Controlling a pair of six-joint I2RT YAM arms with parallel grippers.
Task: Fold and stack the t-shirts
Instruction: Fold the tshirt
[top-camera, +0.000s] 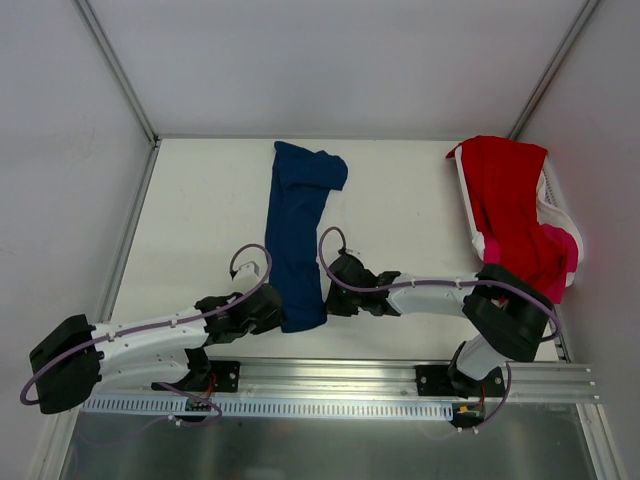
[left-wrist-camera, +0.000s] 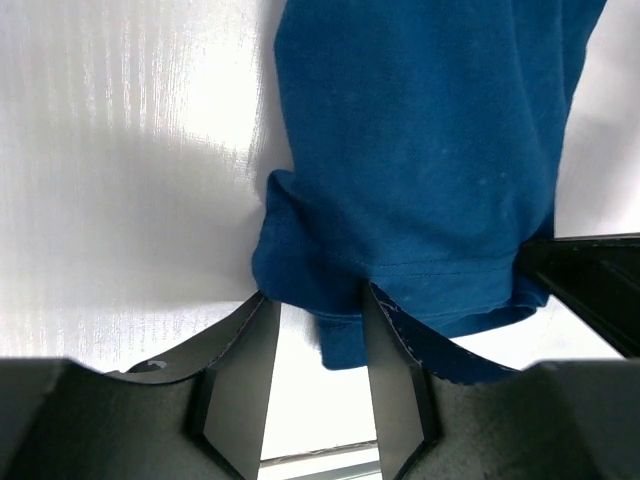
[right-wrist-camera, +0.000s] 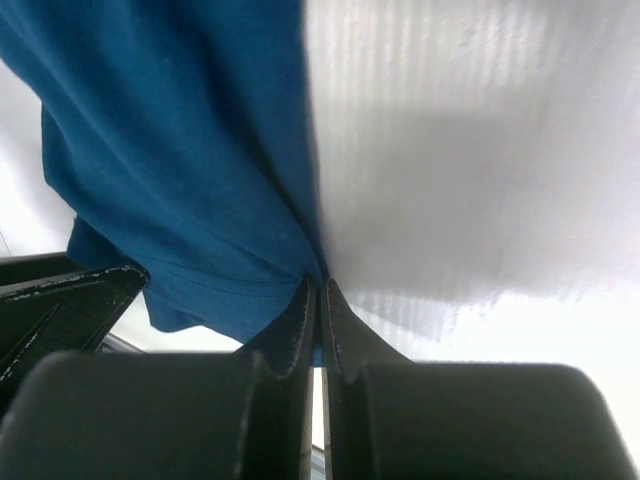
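The navy blue t-shirt (top-camera: 297, 230) lies on the white table as a long narrow strip running from the back to the near edge; its chest print is hidden. My left gripper (top-camera: 275, 313) is at the left of its near end. In the left wrist view my left gripper (left-wrist-camera: 315, 305) is open, with the hem corner of the shirt (left-wrist-camera: 420, 150) between the fingertips. My right gripper (top-camera: 329, 298) is at the right of that end. In the right wrist view it (right-wrist-camera: 318, 292) is shut on the edge of the shirt (right-wrist-camera: 170, 150). The red t-shirt (top-camera: 510, 195) and the pink t-shirt (top-camera: 562, 248) lie in the basket.
A white plastic basket (top-camera: 556, 197) stands at the back right by the right wall. Grey enclosure walls stand at the left, back and right. A metal rail (top-camera: 330, 385) with the arm bases runs along the near edge.
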